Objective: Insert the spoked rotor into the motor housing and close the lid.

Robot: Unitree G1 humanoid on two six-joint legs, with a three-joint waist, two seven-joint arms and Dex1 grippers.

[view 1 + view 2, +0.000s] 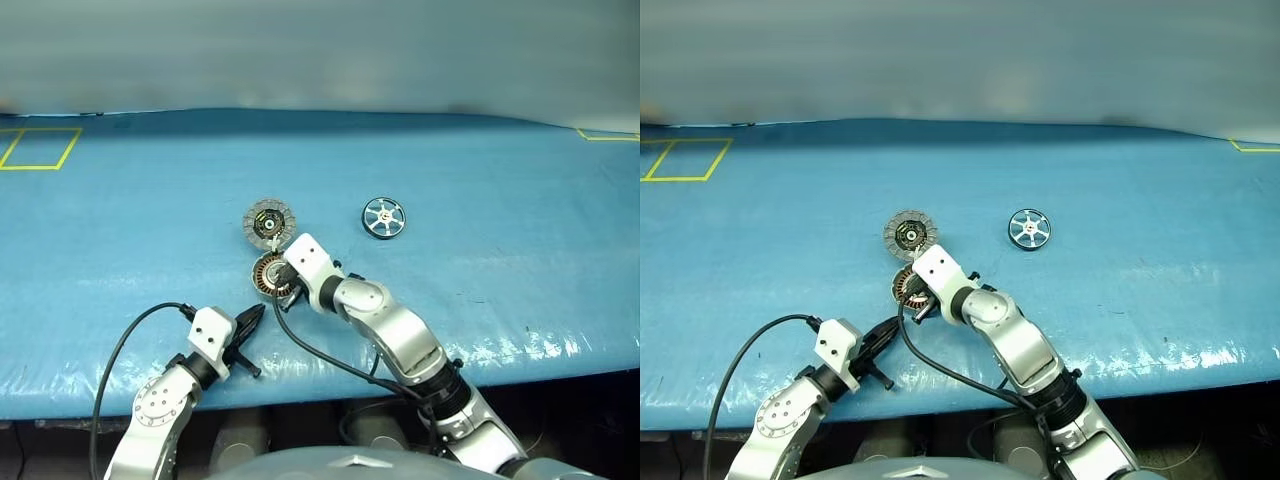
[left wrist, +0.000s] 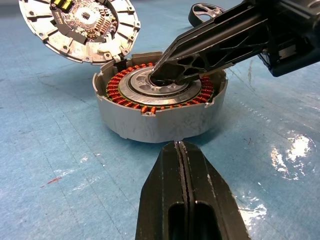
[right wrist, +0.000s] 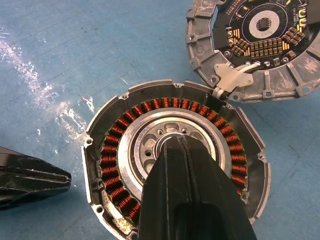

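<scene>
Closed left fingers [image 2: 186, 165] beside unlabelled motor housing [image 2: 160, 117]

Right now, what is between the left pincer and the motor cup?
Nothing: bare blue table cover between the shut left pincer and the motor housing, seen in the left wrist view.

No text, label, brand, number or sign can be read on anything here.

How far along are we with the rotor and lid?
Done: the lid is flipped open beside the motor housing, windings exposed. In hand: nothing held; the shut right claw presses its tips on the housing's hub, and the shut left claw sits at its outer wall. Left: the spoked rotor lies apart on the table, uninserted; lid not closed.
</scene>
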